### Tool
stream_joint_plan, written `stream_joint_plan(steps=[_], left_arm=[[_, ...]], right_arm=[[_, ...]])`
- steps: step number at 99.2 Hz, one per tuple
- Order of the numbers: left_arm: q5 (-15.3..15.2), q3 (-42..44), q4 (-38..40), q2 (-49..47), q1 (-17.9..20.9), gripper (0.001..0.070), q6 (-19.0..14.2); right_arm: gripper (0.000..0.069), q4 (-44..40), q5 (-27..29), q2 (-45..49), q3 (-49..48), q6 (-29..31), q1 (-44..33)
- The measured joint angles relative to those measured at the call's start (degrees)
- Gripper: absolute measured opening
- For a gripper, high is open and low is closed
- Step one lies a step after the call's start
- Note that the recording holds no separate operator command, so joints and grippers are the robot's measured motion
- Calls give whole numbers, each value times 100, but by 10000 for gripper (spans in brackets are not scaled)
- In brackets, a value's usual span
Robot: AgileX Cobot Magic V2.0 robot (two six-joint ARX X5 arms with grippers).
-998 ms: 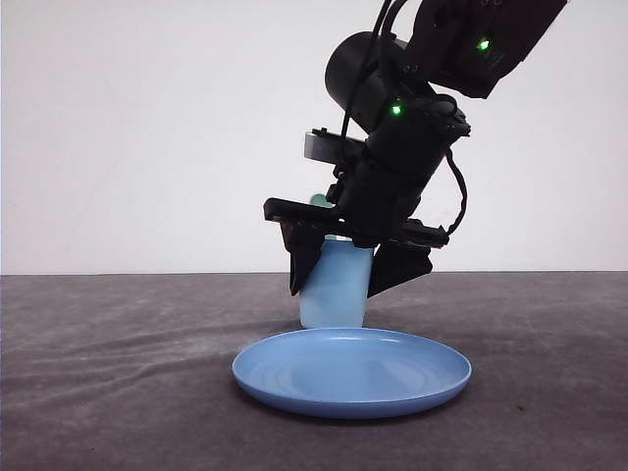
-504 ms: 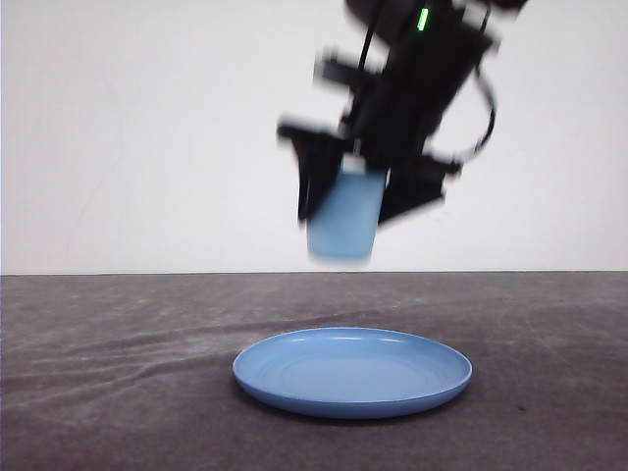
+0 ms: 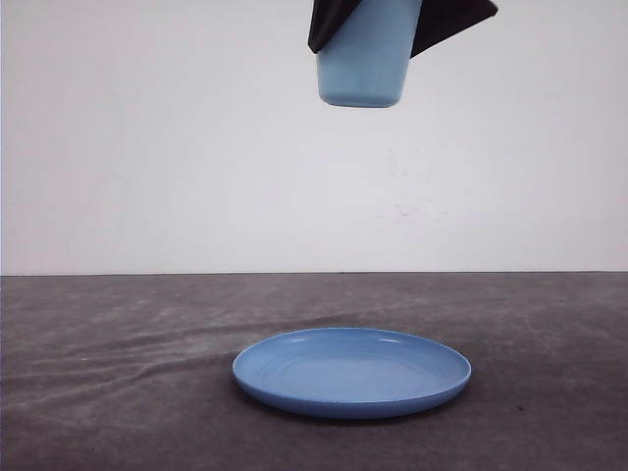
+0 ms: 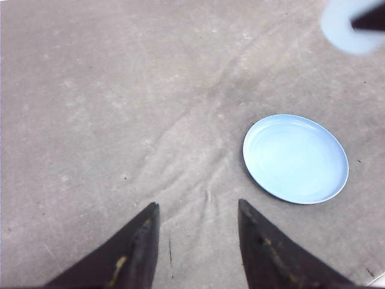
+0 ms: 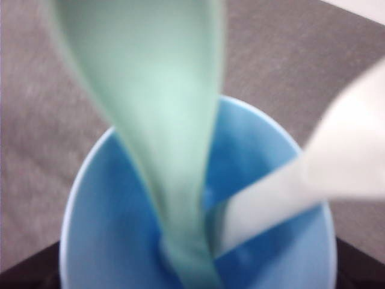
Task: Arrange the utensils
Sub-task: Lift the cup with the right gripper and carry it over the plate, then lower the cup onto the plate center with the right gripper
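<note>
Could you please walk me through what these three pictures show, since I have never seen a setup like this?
This is a robot with two arms, each ending in a two-fingered gripper with a small camera on the wrist.

The front view looks forward over a dark table. A blue round plate lies on it, with nothing on it. High above, the right gripper holds a light blue cup in the air, its dark fingers on either side of it.

The left wrist view looks down past the left gripper, whose fingers stand apart with nothing between them. The plate lies on the table beyond them, and the raised cup shows blurred at one corner.

The right wrist view looks straight into the cup. A mint-green spoon and a white fork stand inside it, wide ends leaning out.
</note>
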Motion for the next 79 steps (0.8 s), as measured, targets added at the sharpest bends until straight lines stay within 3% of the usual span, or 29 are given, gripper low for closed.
stream_joint_plan(steps=[34, 79], left_arm=[[0, 0, 0, 0, 0, 240, -2], [0, 0, 0, 0, 0, 240, -2]], right_arm=[[437, 44, 175, 72, -291, -98, 337], [429, 1945, 201, 98, -2310, 350, 435]])
